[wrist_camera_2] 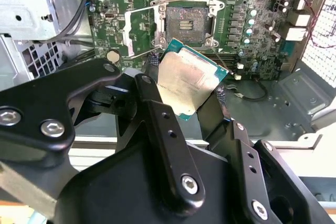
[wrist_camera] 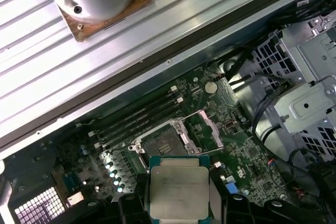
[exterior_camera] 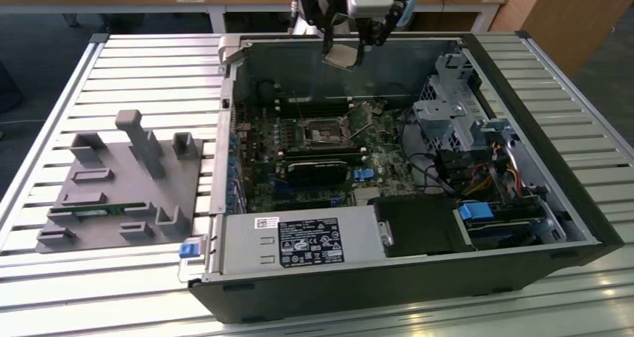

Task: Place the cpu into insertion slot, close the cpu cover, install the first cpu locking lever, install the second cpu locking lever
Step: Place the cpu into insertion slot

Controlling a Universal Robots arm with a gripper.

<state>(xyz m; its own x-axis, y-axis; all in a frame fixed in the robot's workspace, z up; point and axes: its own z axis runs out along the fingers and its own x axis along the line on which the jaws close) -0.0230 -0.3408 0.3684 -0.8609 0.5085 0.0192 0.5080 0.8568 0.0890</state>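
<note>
Dull grey metal cpu [wrist_camera_2: 186,80], ribbed bare-metal table [exterior_camera: 99,296]

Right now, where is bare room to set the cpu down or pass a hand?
Bare slatted table surrounds the grey fixture block on the exterior view's left. Inside the computer case the insertion slot lies open; cables and drive cage crowd beside it.

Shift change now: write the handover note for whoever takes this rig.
Pincer: shut on the cpu, held in the air over the open computer case, clear of the motherboard.
Insertion slot: empty.
Cpu cover: swung open beside the slot.
Done: cpu is in the grip.
Left: seating the cpu, closing the cover, both locking levers.
</note>
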